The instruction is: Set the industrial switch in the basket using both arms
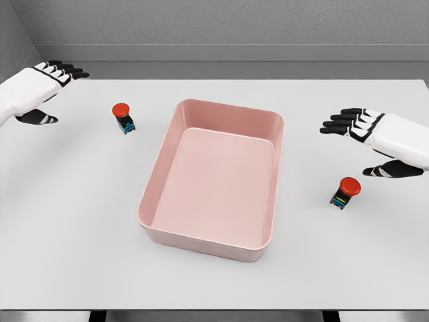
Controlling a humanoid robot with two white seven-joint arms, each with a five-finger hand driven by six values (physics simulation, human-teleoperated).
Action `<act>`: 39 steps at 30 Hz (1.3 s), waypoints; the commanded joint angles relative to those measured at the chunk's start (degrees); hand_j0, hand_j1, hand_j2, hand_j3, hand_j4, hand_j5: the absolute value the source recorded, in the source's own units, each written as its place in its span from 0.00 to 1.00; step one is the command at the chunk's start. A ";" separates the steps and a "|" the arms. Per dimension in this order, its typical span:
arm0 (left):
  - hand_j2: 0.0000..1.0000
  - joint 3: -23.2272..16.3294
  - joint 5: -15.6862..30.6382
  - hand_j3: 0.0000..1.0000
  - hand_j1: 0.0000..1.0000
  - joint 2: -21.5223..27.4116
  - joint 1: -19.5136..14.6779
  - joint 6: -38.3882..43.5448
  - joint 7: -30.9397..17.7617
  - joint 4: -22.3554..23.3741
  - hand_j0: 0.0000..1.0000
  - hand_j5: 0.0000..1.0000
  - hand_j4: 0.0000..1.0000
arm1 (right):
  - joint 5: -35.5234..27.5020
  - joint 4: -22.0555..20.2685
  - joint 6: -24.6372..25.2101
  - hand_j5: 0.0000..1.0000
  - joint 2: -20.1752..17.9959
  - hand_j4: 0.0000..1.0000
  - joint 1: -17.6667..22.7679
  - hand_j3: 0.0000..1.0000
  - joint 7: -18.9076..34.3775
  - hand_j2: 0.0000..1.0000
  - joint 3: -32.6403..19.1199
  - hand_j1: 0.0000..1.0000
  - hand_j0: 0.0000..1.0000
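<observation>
Left switch: you see a small industrial switch with a round red button on top and a dark body with blue at its base, standing on the surface just left of the basket's far left corner.
Right switch: same kind (red cap, dark body, blue and yellow-green marks), tilted slightly, to the right of the basket, apart from it.
Basket: pink, rectangular, open-topped tray with rounded corners, sitting mid-surface, turned slightly.
</observation>
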 commanded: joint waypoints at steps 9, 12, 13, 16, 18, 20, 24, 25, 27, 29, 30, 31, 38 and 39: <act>1.00 -4.02 -3.44 1.00 1.00 -3.70 -3.60 0.07 -1.81 2.89 1.00 1.00 1.00 | -0.65 -0.01 0.06 1.00 -0.97 1.00 0.70 1.00 9.72 1.00 -0.45 1.00 1.00; 1.00 -9.82 -4.24 1.00 1.00 -6.07 -8.70 0.07 -1.81 6.23 1.00 1.00 1.00 | -0.74 0.25 0.06 1.00 -1.05 1.00 1.05 1.00 15.18 1.00 -1.59 1.00 1.00; 1.00 -12.46 -4.50 1.00 1.00 -7.21 -10.54 0.07 -1.90 6.32 1.00 1.00 1.00 | -0.74 1.04 0.06 1.00 -0.97 1.00 1.05 1.00 15.18 1.00 -1.68 1.00 1.00; 1.00 -16.86 -5.20 1.00 1.00 -9.67 -15.55 0.07 -1.90 10.54 1.00 1.00 1.00 | -0.56 2.36 0.06 1.00 -0.97 1.00 1.41 1.00 15.18 1.00 -1.50 1.00 1.00; 1.00 -17.83 -7.57 1.00 1.00 -10.64 -16.35 0.07 -2.34 10.54 1.00 1.00 1.00 | -0.56 2.01 0.06 1.00 -0.96 1.00 1.32 1.00 15.18 1.00 -1.59 1.00 1.00; 1.00 -18.97 -8.01 1.00 1.00 -10.47 -17.14 0.07 -2.34 10.54 1.00 1.00 1.00 | -0.47 2.18 0.06 1.00 -0.26 1.00 1.14 1.00 15.18 1.00 -1.42 1.00 1.00; 1.00 -21.52 -10.65 1.00 1.00 -10.29 -18.63 0.07 -2.78 10.80 1.00 1.00 1.00 | -0.30 3.50 0.06 1.00 1.76 1.00 1.41 1.00 15.36 1.00 0.60 1.00 1.00; 1.00 -22.31 -10.83 1.00 1.00 -10.29 -18.89 0.07 -3.13 10.80 1.00 1.00 1.00 | -0.30 3.94 0.06 1.00 1.76 1.00 1.32 1.00 15.36 1.00 1.22 1.00 1.00; 1.00 -22.40 -11.18 1.00 1.00 -10.11 -19.16 0.07 -4.45 10.72 1.00 1.00 1.00 | -0.30 4.38 0.86 1.00 1.76 1.00 1.41 1.00 17.46 1.00 1.92 1.00 1.00; 1.00 -22.40 -11.18 1.00 1.00 -9.94 -19.07 0.07 -5.33 10.72 1.00 1.00 1.00 | -0.30 4.12 4.38 1.00 2.11 1.00 1.23 1.00 22.47 1.00 2.01 1.00 1.00; 1.00 -22.40 -11.18 1.00 1.00 -9.85 -19.07 0.07 -5.24 10.63 1.00 1.00 1.00 | -0.30 3.94 4.91 1.00 2.29 1.00 0.88 1.00 24.96 1.00 1.92 1.00 1.00; 1.00 -22.40 -11.09 1.00 1.00 -9.85 -19.07 0.07 -5.24 10.63 1.00 1.00 1.00 | -0.30 3.94 4.91 1.00 2.46 1.00 0.62 1.00 24.96 1.00 1.92 1.00 1.00; 1.00 -23.62 -12.58 1.00 1.00 -10.03 -19.07 0.07 -5.85 10.80 1.00 1.00 1.00 | -0.30 3.59 9.48 1.00 3.43 1.00 -3.60 1.00 24.96 1.00 2.10 1.00 1.00; 1.00 -24.42 -12.67 1.00 1.00 -10.03 -19.16 0.07 -5.77 10.80 1.00 1.00 1.00 | -0.30 3.24 9.57 1.00 3.60 1.00 -3.87 1.00 24.96 1.00 2.10 1.00 1.00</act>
